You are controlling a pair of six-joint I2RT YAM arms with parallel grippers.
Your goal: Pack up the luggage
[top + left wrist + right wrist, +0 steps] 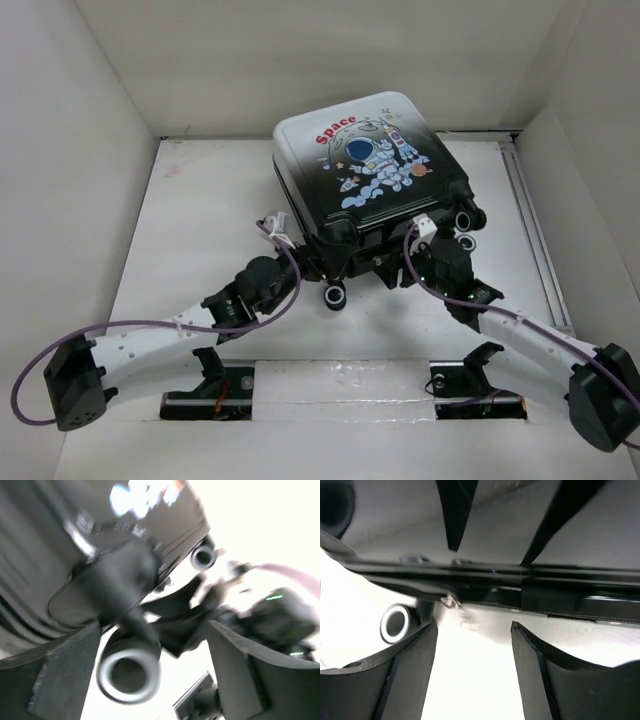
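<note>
The luggage [372,165] lies flat mid-table with its shell closed, the astronaut and red "Space" print facing up, and its caster wheels [335,294] toward the arms. My left gripper [303,264] is at its near left corner. In the blurred left wrist view that gripper [152,625] is open, with a caster wheel [129,675] between the fingers [65,680], closer to the left one and not pinched. My right gripper [408,268] is at the near side. It stands open [473,625] just below the zipper line, where a small metal zipper pull [452,601] dangles free above the gap.
White walls enclose the table on three sides. A metal rail [535,230] runs along the right edge. Two black base brackets [210,400] [480,395] sit at the near edge, and a purple cable [150,325] loops along the left arm.
</note>
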